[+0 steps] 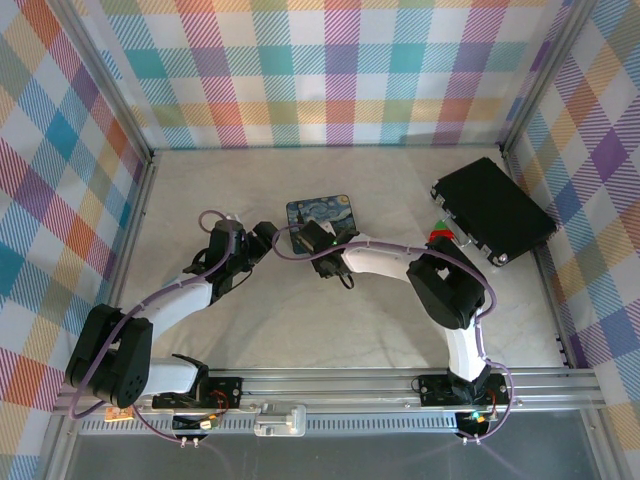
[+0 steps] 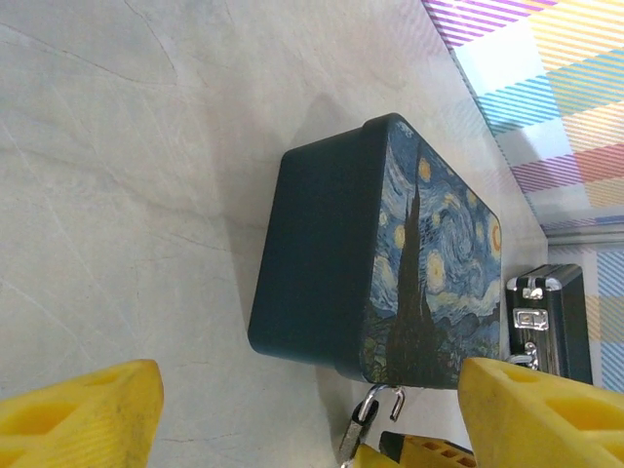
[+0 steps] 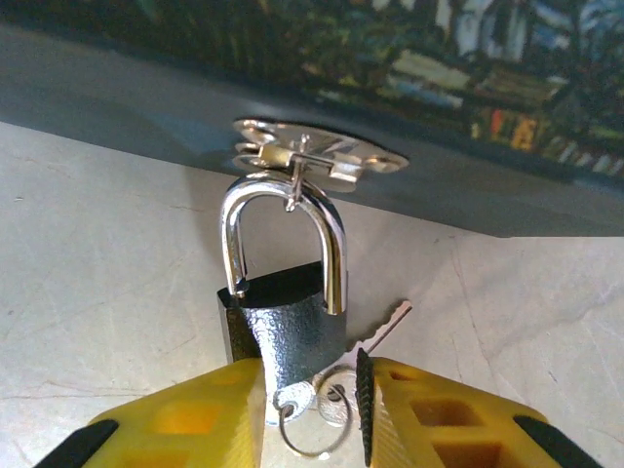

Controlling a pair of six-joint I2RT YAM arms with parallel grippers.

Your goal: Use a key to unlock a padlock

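The padlock [image 3: 288,327] has a dark textured body and a silvery shackle. The shackle's right leg is out of the body, and it hangs through the hasp [image 3: 312,156] of the blue painted tin [image 1: 320,212]. The key [image 3: 304,395] sticks out of the lock's bottom on a wire ring [image 3: 312,439]. My right gripper [image 3: 310,375] stands narrow on either side of the key's head, with thin gaps showing. My left gripper [image 2: 312,419] is wide open beside the tin [image 2: 322,253], holding nothing. The padlock [image 2: 359,429] also shows low in the left wrist view.
A second key [image 3: 390,322] lies on the table behind the lock, on the same ring. A flat black case [image 1: 495,210] sits at the back right. Checked walls close in the table on three sides. Both arms meet near the tin.
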